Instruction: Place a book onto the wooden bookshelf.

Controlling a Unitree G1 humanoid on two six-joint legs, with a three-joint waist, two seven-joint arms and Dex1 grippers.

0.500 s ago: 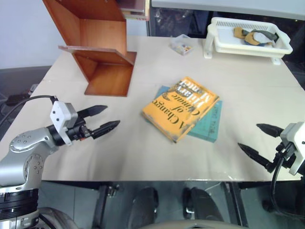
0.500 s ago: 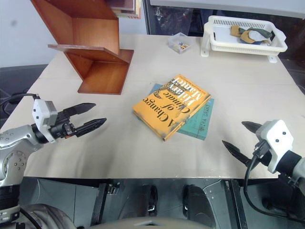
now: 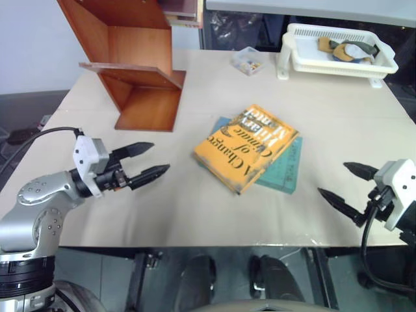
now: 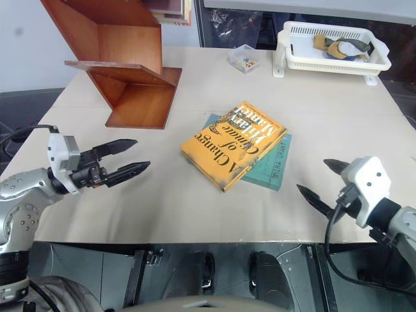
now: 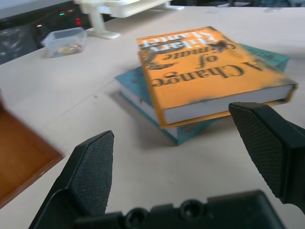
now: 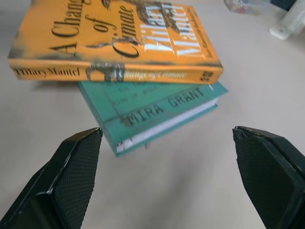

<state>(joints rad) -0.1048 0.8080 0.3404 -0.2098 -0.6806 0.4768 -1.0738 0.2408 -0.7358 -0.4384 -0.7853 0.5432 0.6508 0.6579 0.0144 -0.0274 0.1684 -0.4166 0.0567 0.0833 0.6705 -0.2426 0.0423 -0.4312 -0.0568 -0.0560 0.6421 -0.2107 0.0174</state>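
Observation:
The book (image 3: 247, 146), a thick orange-yellow paperback with black lettering, lies flat in the middle of the table, resting on a thinner teal book (image 3: 284, 168). The wooden bookshelf (image 3: 140, 71), made of reddish-brown angled panels, stands at the table's far left. My left gripper (image 3: 159, 158) hovers open left of the book and points at it. My right gripper (image 3: 332, 178) hovers open near the front right edge, aimed at the orange book's spine and the teal book's page edge. Neither gripper touches anything. In the left wrist view the book (image 5: 209, 76) lies beyond the open fingers.
A white plastic basket (image 3: 338, 52) holding several small items stands at the back right. A small clear box (image 3: 248, 60) sits beside it. Bare tabletop lies between each gripper and the books.
Both grippers have edged slightly inward toward the books. The books and the shelf have not moved.

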